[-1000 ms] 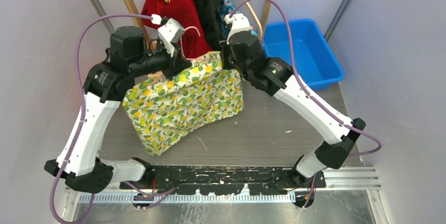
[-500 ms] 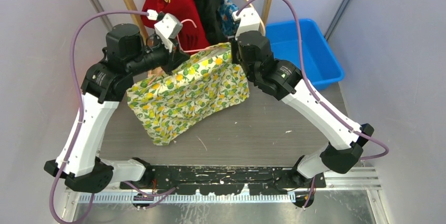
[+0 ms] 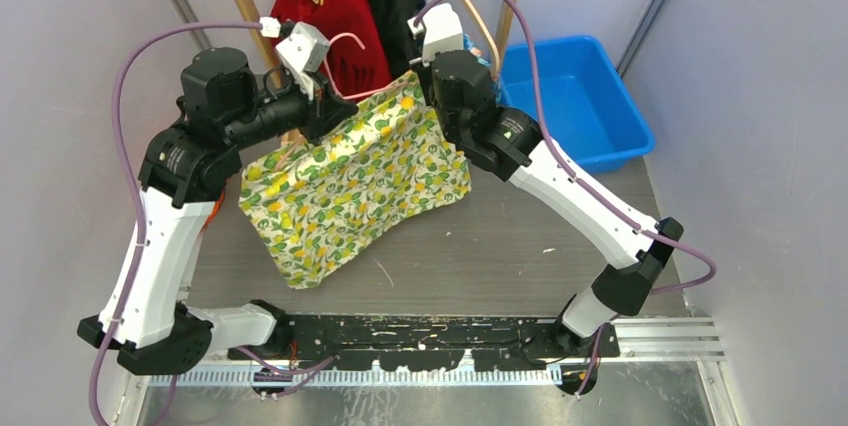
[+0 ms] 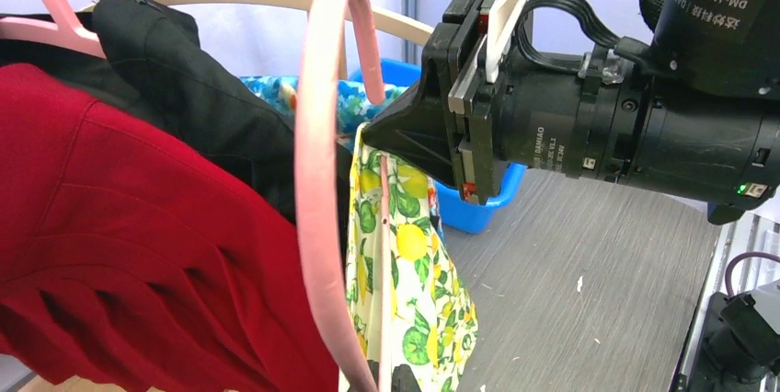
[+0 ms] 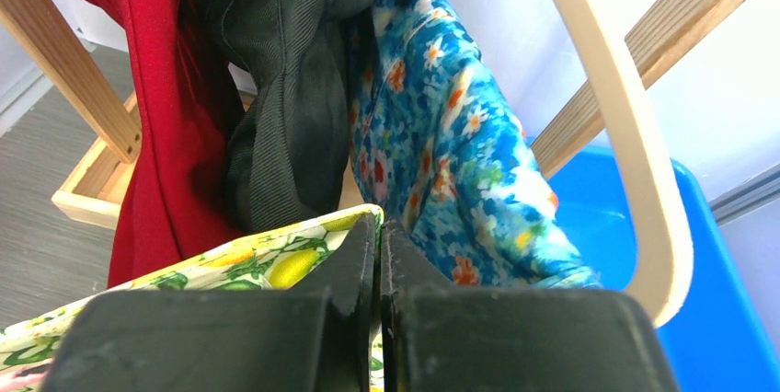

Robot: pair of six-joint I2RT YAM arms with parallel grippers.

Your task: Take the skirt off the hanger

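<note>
**Grey tabletop, skirt stretched between two hands**

Grey tabletop (image 3: 520,246) lies under the lemon-print skirt (image 3: 350,181), which hangs in the air at the far side, just in front of the red garment (image 3: 325,6) on the rack. The left hand (image 3: 333,111) is pressed together and seems to pinch the pink hanger (image 4: 317,180) low down. The right hand (image 5: 378,226) is also pressed together, pinching the top edge of the skirt right beside the hanger. To do this step well, I think the right hand should draw the cloth off the hanger end while the left hand holds the hanger firm, away from the other hanging clothes.
</note>
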